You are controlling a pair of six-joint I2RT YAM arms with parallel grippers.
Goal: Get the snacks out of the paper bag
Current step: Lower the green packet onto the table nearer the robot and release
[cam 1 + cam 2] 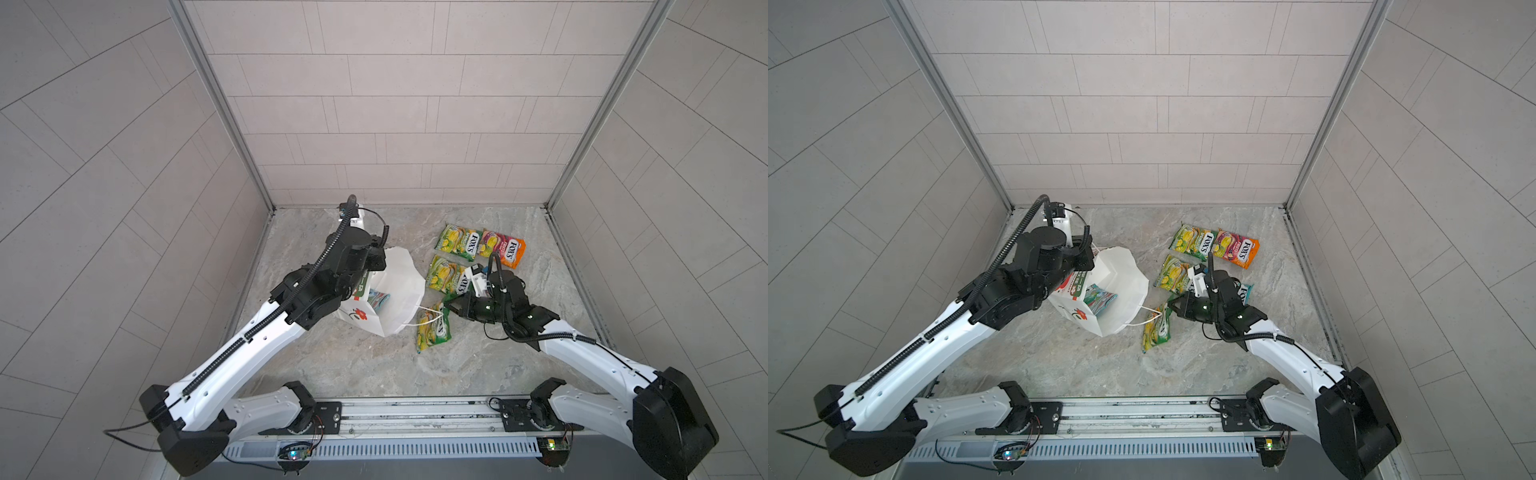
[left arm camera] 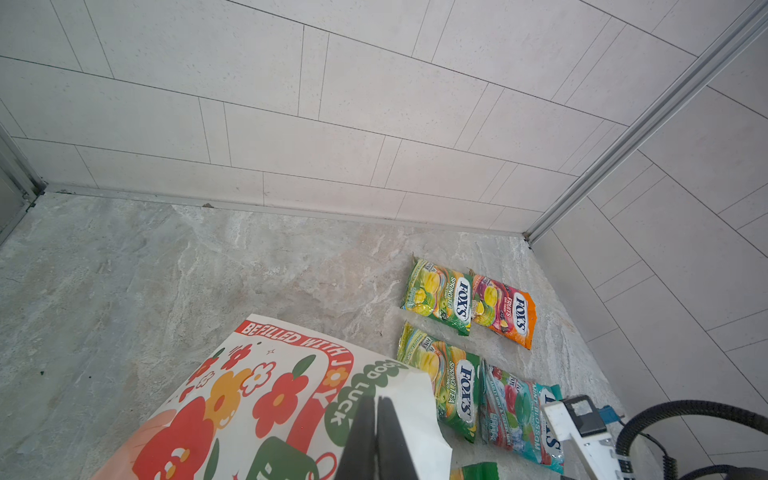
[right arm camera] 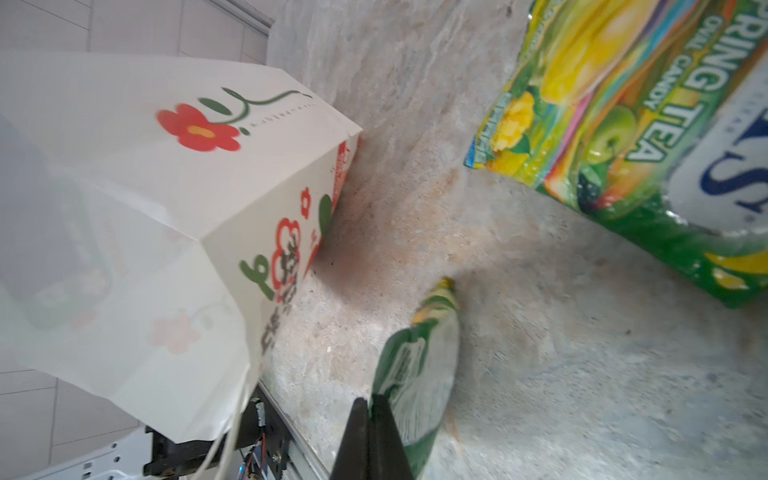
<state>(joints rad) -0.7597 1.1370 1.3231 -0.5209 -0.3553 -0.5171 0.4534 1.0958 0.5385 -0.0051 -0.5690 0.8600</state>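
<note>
We log: paper bag [image 1: 399, 291], rim pinched in closed left tool [image 2: 376, 401]; right tool [image 3: 370, 403] clamped on green-yellow packet [image 3: 415, 374] just beside the bag; teal packet [image 1: 376, 301] inside it.

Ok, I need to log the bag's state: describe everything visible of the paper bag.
The paper bag is white, with a red flower on its front and a green-and-red printed side. It stands tilted, mouth open, one teal packet inside. The left gripper pinches its rim; cord handles trail rightward.
</note>
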